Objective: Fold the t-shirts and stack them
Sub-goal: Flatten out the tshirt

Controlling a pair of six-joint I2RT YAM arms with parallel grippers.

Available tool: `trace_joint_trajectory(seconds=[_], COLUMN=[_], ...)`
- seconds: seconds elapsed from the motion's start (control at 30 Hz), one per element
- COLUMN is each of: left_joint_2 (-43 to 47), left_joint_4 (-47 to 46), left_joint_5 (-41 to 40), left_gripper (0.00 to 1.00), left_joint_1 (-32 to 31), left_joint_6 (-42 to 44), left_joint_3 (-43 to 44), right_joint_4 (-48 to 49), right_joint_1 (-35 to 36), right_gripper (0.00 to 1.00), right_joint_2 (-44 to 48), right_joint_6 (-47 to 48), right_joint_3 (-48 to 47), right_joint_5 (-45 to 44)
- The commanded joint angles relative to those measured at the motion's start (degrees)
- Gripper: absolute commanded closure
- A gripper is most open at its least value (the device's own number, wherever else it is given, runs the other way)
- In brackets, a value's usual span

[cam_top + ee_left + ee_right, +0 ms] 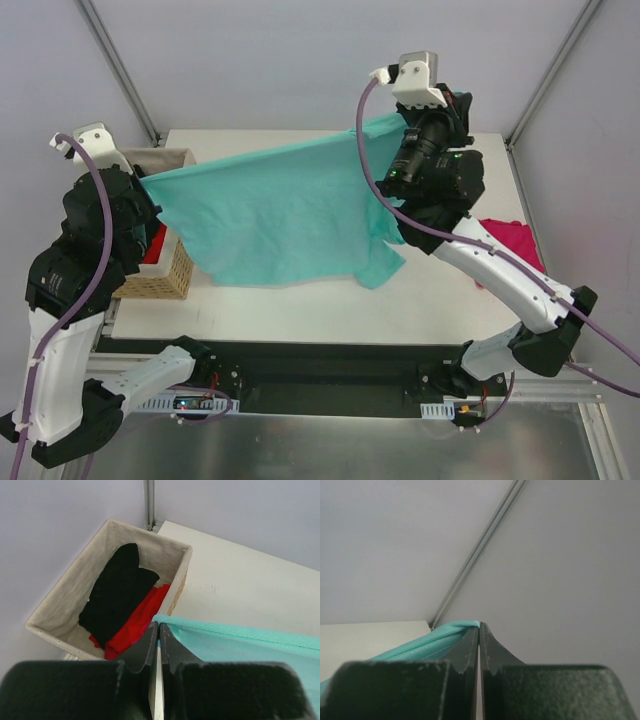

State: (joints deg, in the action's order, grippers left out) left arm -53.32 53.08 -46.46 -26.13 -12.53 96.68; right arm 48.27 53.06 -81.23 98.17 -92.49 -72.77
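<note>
**Teal shirt held up by two corners, not folded yet**

The task looks to be at an early stage. The teal shirt [280, 215] is off the bench [330, 310], stretched between the two arms across the middle of the top view. It hangs as a wide sheet with a sleeve drooping at its lower right. No fold shows in it. The pink shirt [510, 240] lies compact and flat at the right edge of the bench, partly hidden behind the right arm. It looks already folded, but there is no stack anywhere. I judge that the teal shirt's folding and the stacking are left to do.

The left fingers [155, 632] are pressed together on the shirt's edge. In the left wrist view the teal hem starts right at their tips and runs off to the right of the frame. In the top view this grip sits at centre left, above the basket [150, 285]. The basket holds a black cloth [117, 590] lying over a red cloth [137, 622].

The right fingers [475, 632] are likewise closed tight. In the right wrist view a teal edge comes out at their tips and falls away to the lower left of the frame. In the top view that corner sits upper right of centre, higher in the frame than the left one, so the top hem slopes between the two grips. The cloth between them is drawn fairly taut along that hem and slack below.
</note>
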Motion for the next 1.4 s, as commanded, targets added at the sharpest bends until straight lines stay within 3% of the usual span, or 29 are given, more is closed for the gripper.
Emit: trace_joint_trajectory(seconds=[0.0, 0.43, 0.7, 0.93, 1.03, 1.37], left_joint_2=[-0.91, -6.70, -14.09, -15.41, -16.11, -18.75], left_joint_4=[1.06, -0.08, -1.84, -4.38, -4.91, -5.27], left_joint_5=[-5.13, -3.73, -0.39, -1.79, -1.36, -0.04], left_gripper=[1.00, 1.00, 1.00, 1.00, 1.00, 1.00], left_joint_1=[1.08, 1.08, 1.08, 1.08, 1.08, 1.08], left_joint_6=[1.99, 2.69, 1.20, 3.48, 3.75, 3.66], left_joint_3=[-0.44, 0.17, 3.50, 4.74, 4.92, 5.44], right_joint_4=[4.11, -3.08, -25.28, -37.62, -42.11, -43.00], right_joint_1=[-1.38, -4.62, -6.83, -7.88, -9.19, -12.98], right_gripper=[0.99, 0.99, 0.99, 0.99, 0.99, 0.99], right_joint_2=[-2.34, -15.35, -24.41, -25.03, -26.87, -25.38], right_joint_6=[1.76, -1.65, -21.83, -38.72, -41.56, -44.81], right_joint_3=[-5.50, -15.08, -28.69, -33.54, -36.96, -29.26], right_joint_5=[-1.67, -2.02, 0.43, 4.22, 5.10, 4.92])
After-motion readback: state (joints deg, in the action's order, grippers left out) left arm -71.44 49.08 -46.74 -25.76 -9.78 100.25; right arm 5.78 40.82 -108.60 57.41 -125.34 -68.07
